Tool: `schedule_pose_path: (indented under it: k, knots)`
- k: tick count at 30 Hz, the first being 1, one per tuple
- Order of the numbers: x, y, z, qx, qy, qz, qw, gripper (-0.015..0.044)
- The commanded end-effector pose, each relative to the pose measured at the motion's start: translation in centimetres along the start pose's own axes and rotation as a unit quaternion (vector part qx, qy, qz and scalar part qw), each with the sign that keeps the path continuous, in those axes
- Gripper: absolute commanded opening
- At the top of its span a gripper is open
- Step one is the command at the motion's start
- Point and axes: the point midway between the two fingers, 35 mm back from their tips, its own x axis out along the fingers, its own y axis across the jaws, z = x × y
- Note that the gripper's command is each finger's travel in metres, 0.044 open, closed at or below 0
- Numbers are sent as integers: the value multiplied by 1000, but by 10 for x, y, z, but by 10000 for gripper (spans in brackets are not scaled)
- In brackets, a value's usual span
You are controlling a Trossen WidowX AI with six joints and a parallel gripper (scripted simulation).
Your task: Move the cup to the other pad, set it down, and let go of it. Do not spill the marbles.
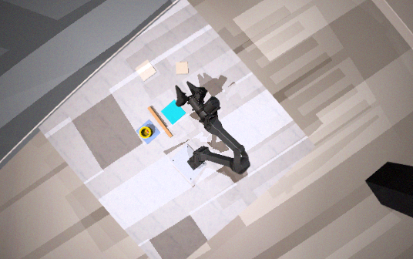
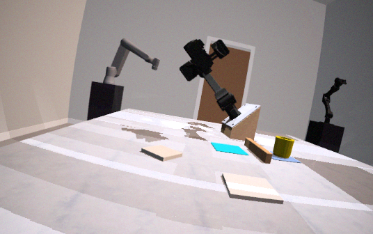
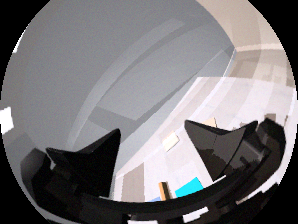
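Note:
The yellow cup (image 1: pixel 140 132) (image 2: pixel 283 147) stands upright on the blue pad (image 1: pixel 156 131) (image 2: pixel 294 160). Small orange-red marbles (image 1: pixel 146 132) show inside it in the top view. The other pad, cyan (image 1: pixel 173 112) (image 2: pixel 229 148) (image 3: pixel 189 187), is bare. My gripper (image 1: pixel 182 84) (image 3: pixel 152 128) is open with nothing between its fingers. It is raised above the table, away from the cup and on the cyan pad's side of the bar. The cup is not visible in the wrist view.
A low orange-brown bar (image 1: pixel 159 122) (image 2: pixel 258 150) (image 3: pixel 164 191) lies between the two pads. Two flat beige tiles lie beyond them, one larger (image 1: pixel 146 70) (image 2: pixel 252 188) (image 3: pixel 170 141) and one smaller (image 1: pixel 182 68) (image 2: pixel 161 152). The arm's wedge-shaped base (image 2: pixel 243 127) stands behind the pads.

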Motion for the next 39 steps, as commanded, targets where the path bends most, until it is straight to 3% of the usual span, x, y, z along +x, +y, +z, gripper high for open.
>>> schedule_pose_path:
  k: [1, 9, 19, 24, 30, 39]
  knots:
    - [2, 1, -2, 5, 6, 0, 1000, 374]
    - [50, 34, -106, 184, 243, -59, 951, 167]
    - [42, 82, -242, 236, 457, -266, 815, 167]
    - [16, 99, -295, 191, 489, -385, 759, 167]
    - [-19, 113, -341, 97, 457, -504, 727, 167]
    - [-34, 116, -351, 70, 439, -526, 725, 167]
